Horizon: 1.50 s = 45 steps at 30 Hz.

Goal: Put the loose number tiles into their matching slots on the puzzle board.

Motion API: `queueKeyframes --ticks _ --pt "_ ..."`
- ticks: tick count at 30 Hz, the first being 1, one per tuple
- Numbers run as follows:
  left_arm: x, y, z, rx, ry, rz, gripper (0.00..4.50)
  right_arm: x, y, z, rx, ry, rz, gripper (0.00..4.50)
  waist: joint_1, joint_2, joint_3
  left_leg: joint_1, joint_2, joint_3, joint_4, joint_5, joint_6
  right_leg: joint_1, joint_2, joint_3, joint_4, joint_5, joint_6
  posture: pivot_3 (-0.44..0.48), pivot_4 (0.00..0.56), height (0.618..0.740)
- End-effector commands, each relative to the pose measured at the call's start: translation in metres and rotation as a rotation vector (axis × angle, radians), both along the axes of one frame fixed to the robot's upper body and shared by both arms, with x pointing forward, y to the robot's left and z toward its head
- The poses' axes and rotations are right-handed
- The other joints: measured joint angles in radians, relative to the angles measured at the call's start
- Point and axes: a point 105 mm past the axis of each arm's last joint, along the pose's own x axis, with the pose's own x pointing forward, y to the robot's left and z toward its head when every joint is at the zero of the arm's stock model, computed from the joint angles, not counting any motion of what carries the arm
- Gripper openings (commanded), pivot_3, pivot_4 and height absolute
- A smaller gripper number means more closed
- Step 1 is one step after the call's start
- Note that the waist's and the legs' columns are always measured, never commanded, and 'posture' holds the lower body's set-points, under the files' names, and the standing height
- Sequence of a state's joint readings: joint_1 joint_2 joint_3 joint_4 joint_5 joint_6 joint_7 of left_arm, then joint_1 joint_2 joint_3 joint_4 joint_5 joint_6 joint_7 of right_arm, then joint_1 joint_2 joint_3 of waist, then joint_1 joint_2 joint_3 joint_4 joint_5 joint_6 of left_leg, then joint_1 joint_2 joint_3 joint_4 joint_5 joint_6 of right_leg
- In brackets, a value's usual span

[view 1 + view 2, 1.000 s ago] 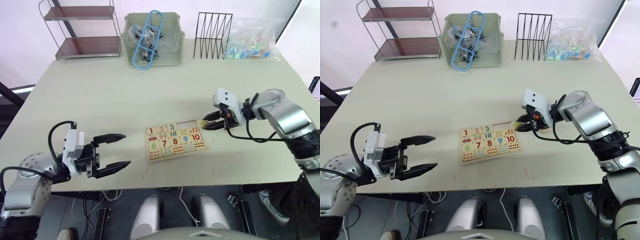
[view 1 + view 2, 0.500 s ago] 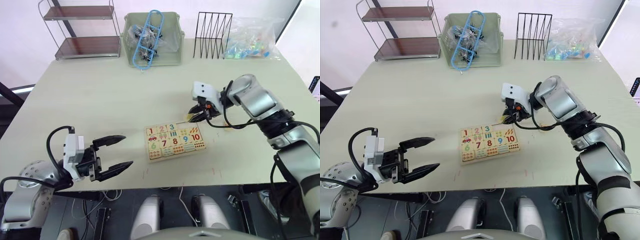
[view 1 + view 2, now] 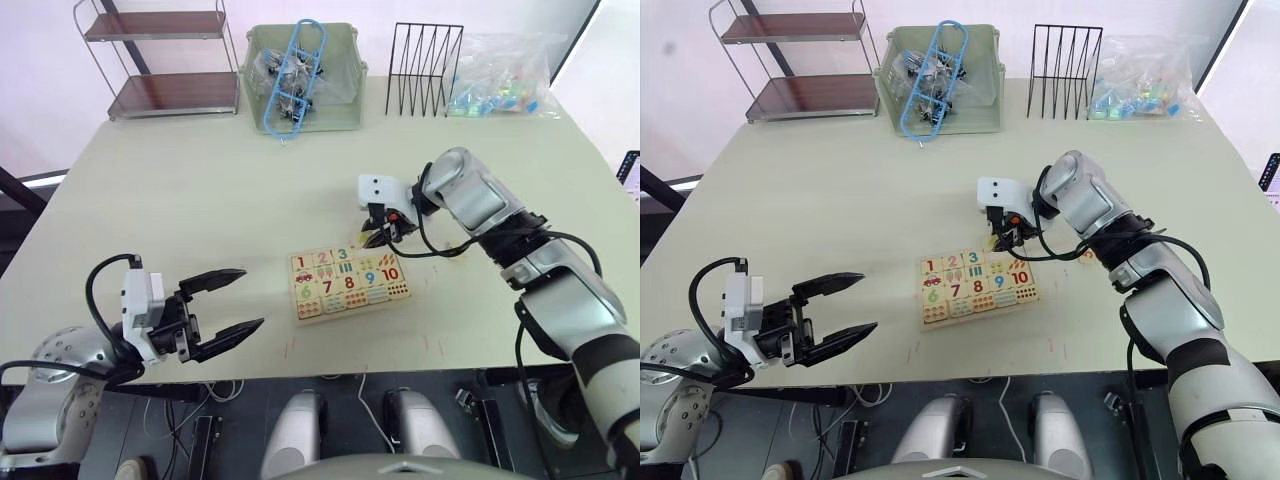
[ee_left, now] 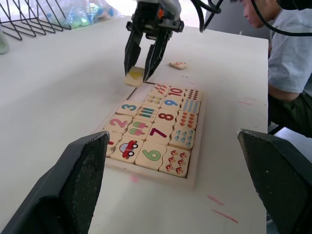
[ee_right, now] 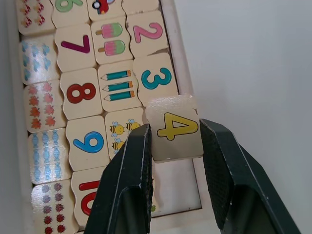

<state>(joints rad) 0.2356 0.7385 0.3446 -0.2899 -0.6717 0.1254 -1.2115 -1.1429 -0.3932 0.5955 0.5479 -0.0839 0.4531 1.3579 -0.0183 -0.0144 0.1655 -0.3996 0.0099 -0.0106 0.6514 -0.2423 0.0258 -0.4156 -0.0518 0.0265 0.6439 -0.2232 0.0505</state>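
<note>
The puzzle board [image 3: 349, 283] lies flat near the table's front edge, with tiles 1, 2 and 3 seated in its top row. Beside the 3, bare slots [image 5: 176, 185] show. My right gripper [image 3: 378, 236] is shut on a loose number tile [image 5: 173, 127] printed with a yellow 4. It holds the tile over the slot beside the 3 and over the board's far rim; I cannot tell whether they touch. Another loose tile [image 4: 178, 65] lies on the table right of the board. My left gripper [image 3: 232, 301] hangs open and empty, left of the board.
Along the table's back edge stand a wire shelf [image 3: 165, 62], a green basket [image 3: 305, 82] of clips, a black wire rack [image 3: 426, 70] and a bag of plastic bits [image 3: 500, 85]. A seated person [image 4: 287, 53] is at the table's right side.
My right gripper has carried the 4 tile leftward, from the table right of the board to the board's top row. The left arm has hardly moved.
</note>
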Motion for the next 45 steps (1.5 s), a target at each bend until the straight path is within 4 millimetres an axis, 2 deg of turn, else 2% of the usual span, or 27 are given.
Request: queueKeyframes --ticks 1,14,45 --pt "-0.002 -0.001 0.008 0.000 -0.035 0.002 4.50 0.003 0.004 0.011 -0.020 -0.049 0.026 0.90 -0.001 0.000 0.000 0.000 0.000 0.000 0.000 0.000 0.000 0.000 0.000 0.000 0.000 0.000 0.000 0.000 0.150 0.740" --pt "0.000 0.001 0.011 0.002 -0.037 0.011 4.50 0.005 0.006 0.003 -0.078 -0.053 0.013 0.90 -0.002 0.001 0.000 0.000 0.000 0.000 0.000 0.000 0.000 0.000 0.000 0.000 0.000 0.000 0.000 0.000 0.150 0.740" --pt "-0.001 0.004 0.008 -0.002 -0.032 0.029 4.50 0.000 0.020 -0.005 -0.063 -0.055 0.054 0.90 -0.023 0.001 0.001 0.000 0.000 -0.002 -0.002 0.000 0.000 -0.001 0.000 0.000 0.000 0.000 0.000 0.000 0.150 0.740"
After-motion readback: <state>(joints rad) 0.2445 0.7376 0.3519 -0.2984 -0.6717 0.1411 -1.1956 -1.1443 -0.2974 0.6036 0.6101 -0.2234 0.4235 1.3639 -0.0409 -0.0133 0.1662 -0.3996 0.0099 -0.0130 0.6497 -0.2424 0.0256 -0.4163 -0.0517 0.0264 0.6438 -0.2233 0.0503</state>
